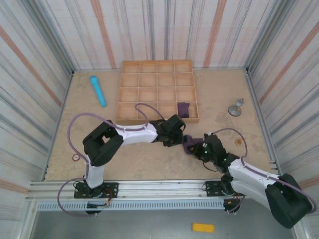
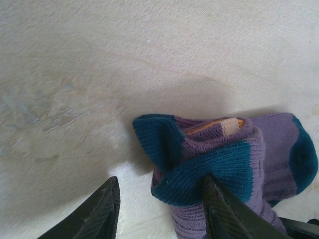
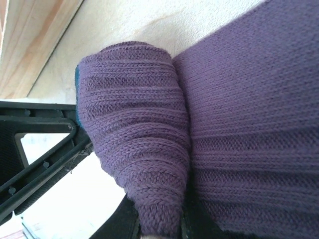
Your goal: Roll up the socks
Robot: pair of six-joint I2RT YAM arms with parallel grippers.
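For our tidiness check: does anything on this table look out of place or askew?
One sock is held by the right gripper outside the tray, bunched with its teal cuff gaping, unlike the sock bundle tucked in a compartment. A light blue cylinder lies slanted left of the tray. Nothing looks spilled or damaged.

A robot test cell in a lab: a beige tabletop (image 1: 149, 159) boxed in by striped walls (image 1: 30, 59), a left arm (image 1: 124, 135) and a right arm (image 1: 251, 175) bolted to a metal rail (image 1: 159, 188) at its near edge.
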